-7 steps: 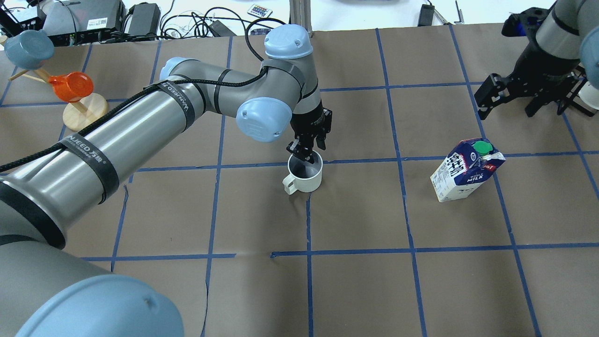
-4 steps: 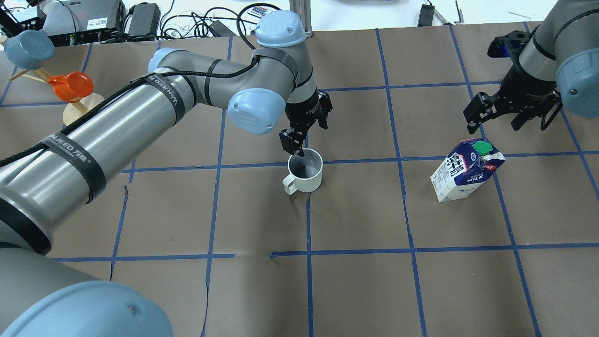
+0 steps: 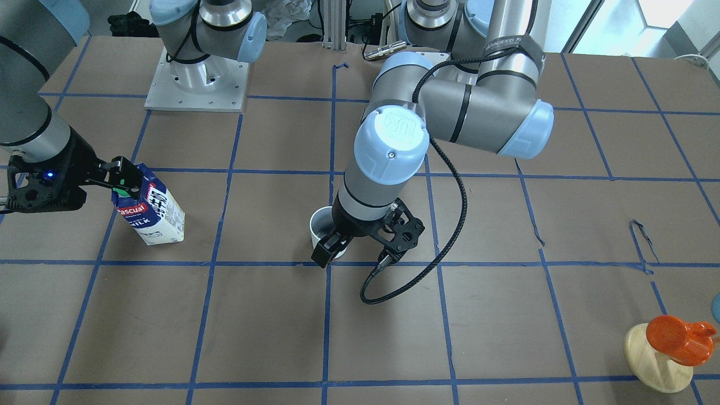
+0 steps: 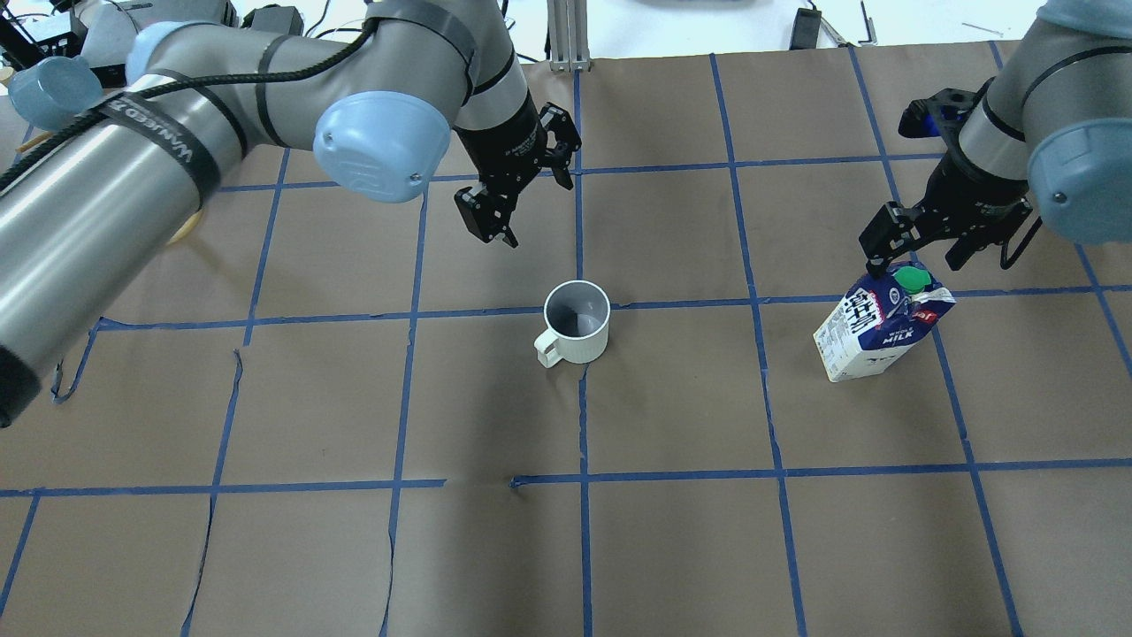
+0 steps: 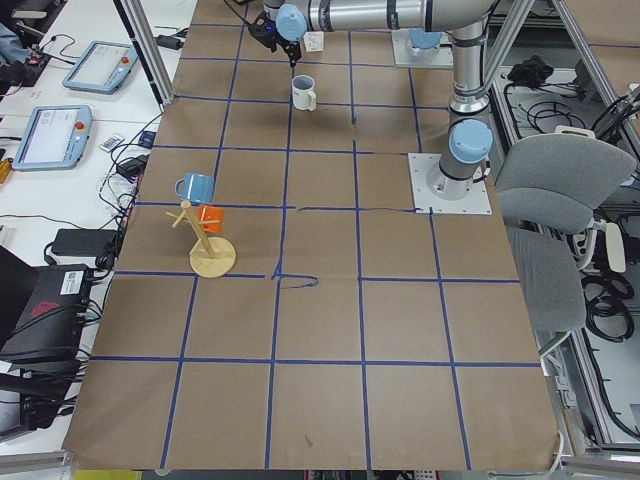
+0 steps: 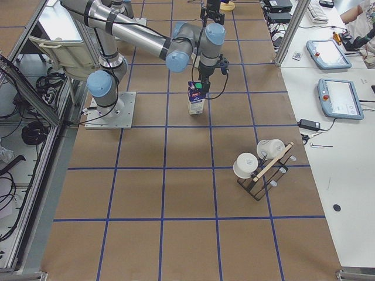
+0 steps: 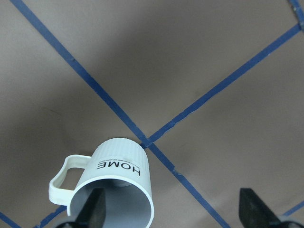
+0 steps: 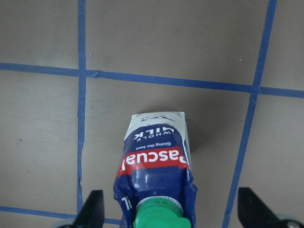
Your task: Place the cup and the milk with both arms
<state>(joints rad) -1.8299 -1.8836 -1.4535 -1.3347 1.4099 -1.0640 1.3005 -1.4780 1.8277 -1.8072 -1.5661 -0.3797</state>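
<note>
Cup [image 4: 577, 332]: upright on a blue tape crossing near the table's middle, handle toward the robot's left, unheld.
Cup, handling: ceramic by appearance, so judged rigid, fairly heavy for its size, glazed-slippery and breakable. The best hold is judged to be a pinch over the rim wall, away from the handle.
Milk [image 4: 875, 332]: upright, well to the right of the cup, green cap on top.
Milk, handling: judged a light carton whose walls yield, so use moderate force. Take it across the body below the gable, not at the cap.
Left gripper [image 4: 531, 203]: jaws spread, empty, raised beyond the cup and clear of it.
Right gripper [image 4: 920, 257]: jaws spread, straddling the carton's gable top. The wrist view shows a gap on both sides.
Surface [image 4: 707, 548]: brown paper with a blue tape grid, flat, with small tears at some seams. Sliding could snag there.
Room: a wooden mug stand [image 3: 658, 360] with an orange cup [image 3: 675, 334] stands at the table's far left, well apart from both items.
</note>
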